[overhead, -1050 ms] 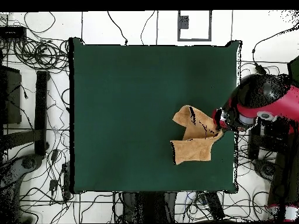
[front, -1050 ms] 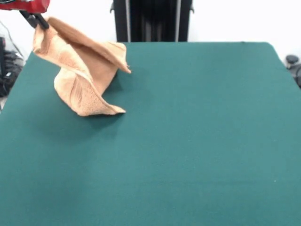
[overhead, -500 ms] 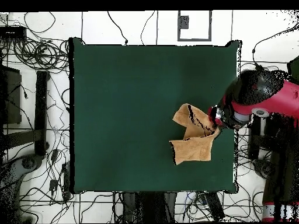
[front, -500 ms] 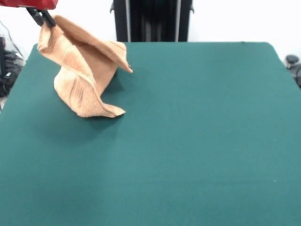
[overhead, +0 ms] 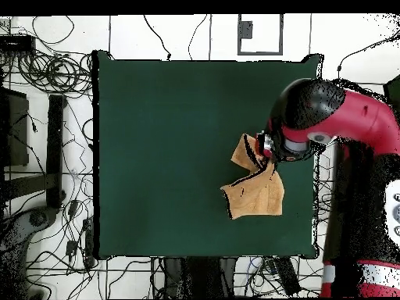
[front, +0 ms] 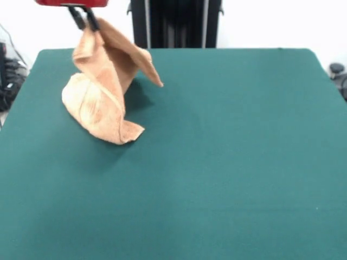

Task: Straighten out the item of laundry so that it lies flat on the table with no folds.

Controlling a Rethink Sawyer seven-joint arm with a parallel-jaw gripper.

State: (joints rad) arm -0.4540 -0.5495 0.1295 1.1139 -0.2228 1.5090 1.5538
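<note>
Pincer [front: 84, 18]: mine, clamped on an upper edge of the towel, raised above the desk.
Towel [front: 103, 92]: orange-tan terry; hangs from my grip in a twisted drape, lower part bunched and resting on the desk's green top. One corner flap juts out sideways from the hanging fold.
Towel vs desk [front: 227, 162]: near one corner of the desk, close to the edge by my base; most of the desk surface lies free beyond it. In the overhead view the towel [overhead: 254, 191] lies just inside the desk [overhead: 172, 141] edge, below my pincer [overhead: 267, 145].
Step (judged): lift and drag to undo the fold.
How to do it well: keep the grip firm; carry the held edge away from the resting heap, toward the desk middle, low and slow, so the cloth peels open instead of dragging whole.
Risk: towel sliding as one lump, twist staying in.
</note>
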